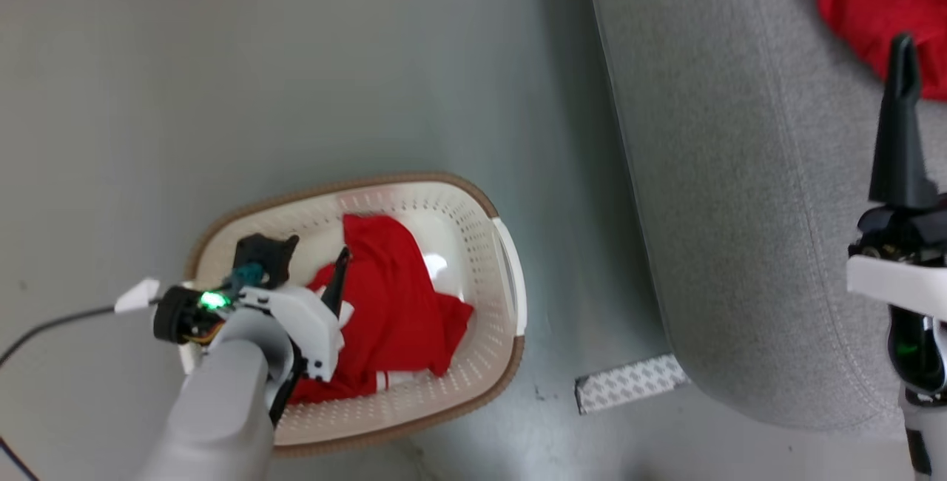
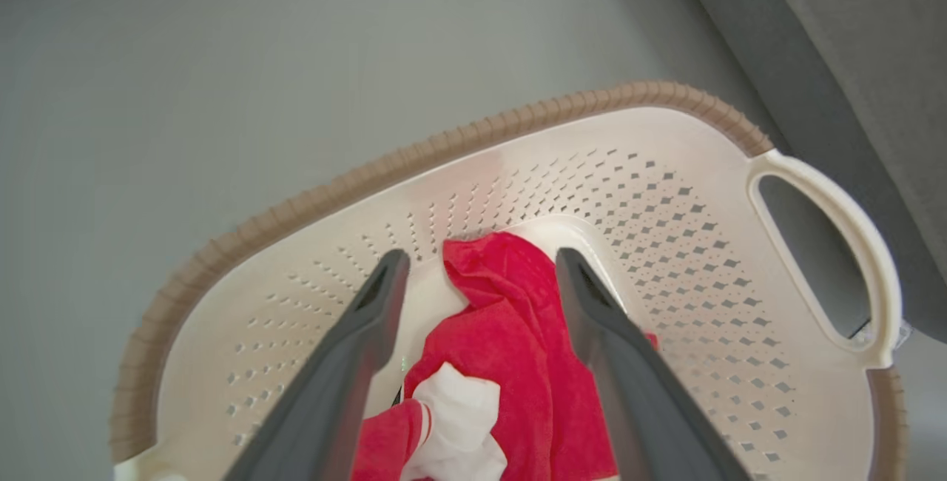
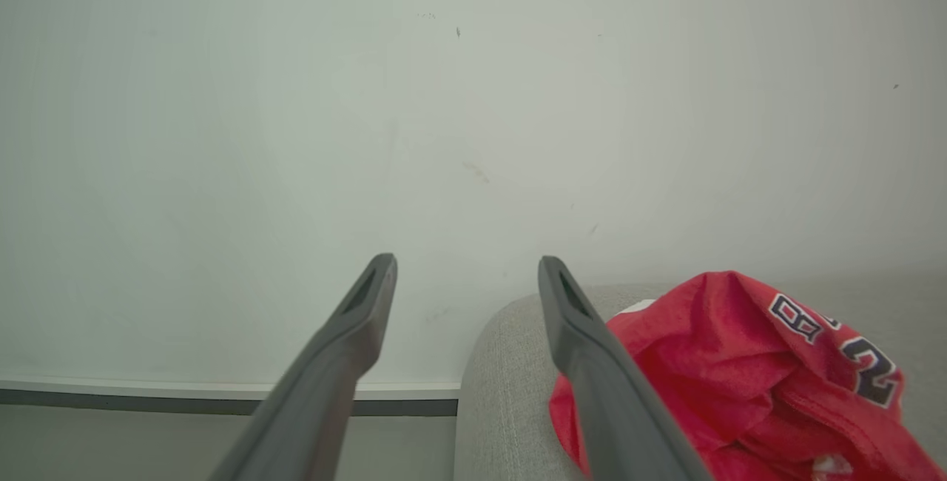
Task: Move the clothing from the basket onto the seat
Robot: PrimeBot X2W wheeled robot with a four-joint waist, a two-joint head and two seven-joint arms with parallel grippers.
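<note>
Fingers of my left gripper (image 2: 481, 259) stand spread wide apart above the basket, holding nothing; those of my right gripper (image 3: 467, 263) are parted too, with nothing between them.

Biggest around me is the grey floor (image 1: 296, 59), and past the right gripper a pale wall (image 3: 444, 96) with a dark skirting strip (image 3: 148, 399). I count one grey seat (image 1: 740, 207), filling the right side of the head view. One basket (image 1: 510, 274) stands on the floor to the left of the seat, well apart from it, with its white handle turned toward the seat. Its holed walls and brown rim ring the cloth on all sides.

Two red garments in all. One garment in the basket (image 1: 392, 296) lies crumpled on the bottom. From the left wrist it sits between and just beyond the two fingertips, a white patch of it low between the fingers. Neither finger touches it. The other garment on the seat (image 3: 740, 370), with dark lettering, lies at the seat's far corner, just right of the right-hand finger, which hides part of it.

One patterned strip of tape (image 1: 629, 383) lies on the floor at the seat's near corner, between basket and seat. One dark cable (image 1: 52, 325), my left arm's own, hangs in the air on the basket's left.
</note>
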